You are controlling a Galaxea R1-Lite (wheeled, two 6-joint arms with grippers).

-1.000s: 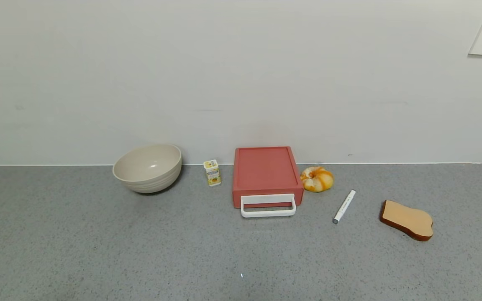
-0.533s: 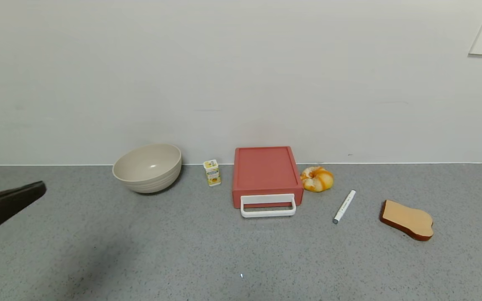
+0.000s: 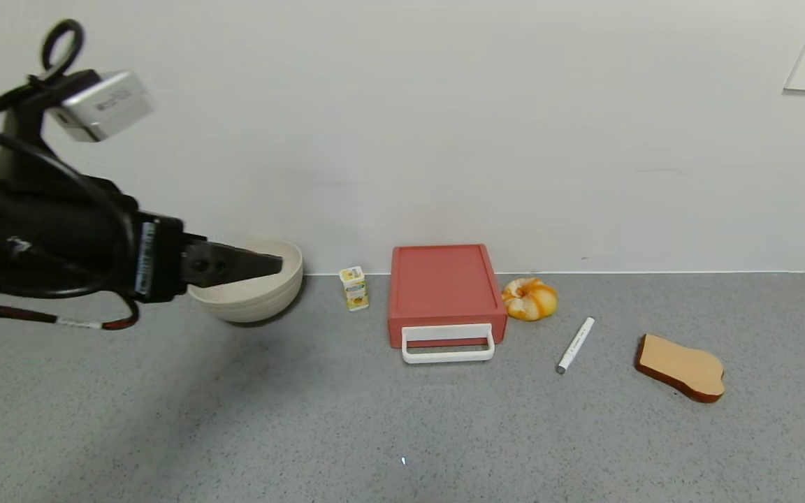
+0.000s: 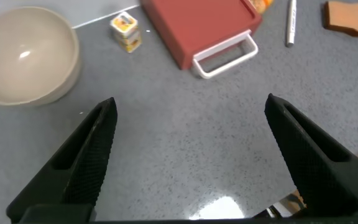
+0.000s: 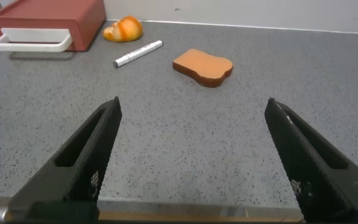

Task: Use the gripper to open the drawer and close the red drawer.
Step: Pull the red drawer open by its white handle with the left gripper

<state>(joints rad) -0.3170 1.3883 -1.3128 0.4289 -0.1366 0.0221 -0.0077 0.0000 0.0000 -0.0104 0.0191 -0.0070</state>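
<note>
Left gripper (image 4: 188, 115) jaws wide open, empty, in the air over the counter's left side; red drawer (image 3: 445, 292) shut at back edge, well ahead of the jaws. Right gripper (image 5: 191, 112) parked, also wide open, empty.

1. the red drawer (image 3: 444, 290) is a flat salmon-red plastic box with a smooth top. it lies flat on the grey counter (image 3: 402, 419), and its back is against the wall.
2. on its front there is a white handle (image 3: 448, 344) in the form of a rectangular loop, which points toward the robot. the drawer front sits flush with the box, so it is closed.
3. the left hand (image 3: 263, 265) is black, with looping cables and a barcode label. it hangs above the counter, well apart from the drawer, with its fingers (image 4: 89, 155) spread wide.
</note>
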